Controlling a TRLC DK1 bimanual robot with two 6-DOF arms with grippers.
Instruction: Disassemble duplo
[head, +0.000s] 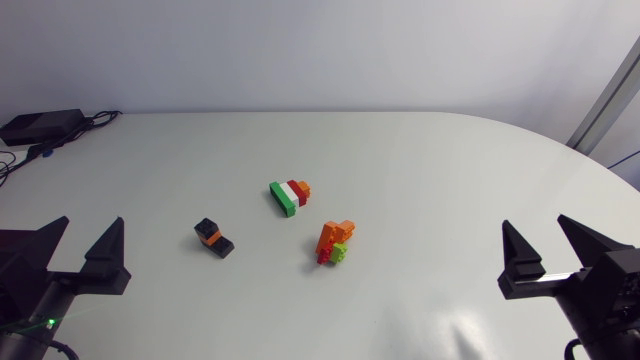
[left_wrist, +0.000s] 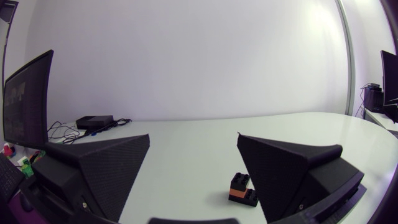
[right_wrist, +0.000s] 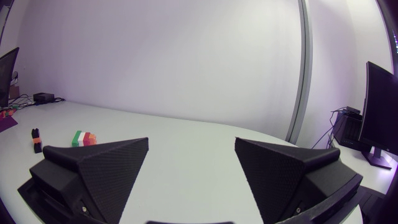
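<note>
Duplo black-orange cluster (head: 214, 238) and orange-red cluster (head: 336, 242) lie near the green-white-red stack (head: 289, 195), left gripper (head: 90, 224) and right gripper (head: 535, 224) both spread wide, empty, well apart from it; a 1-arm pull would likely slide a cluster unsplit.

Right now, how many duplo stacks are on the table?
3. The black and orange stack lies toward my left side; the green, white, red and orange stack is mid-table; the orange, red and lime stack sits near it, not touching. None seems hidden.
</note>
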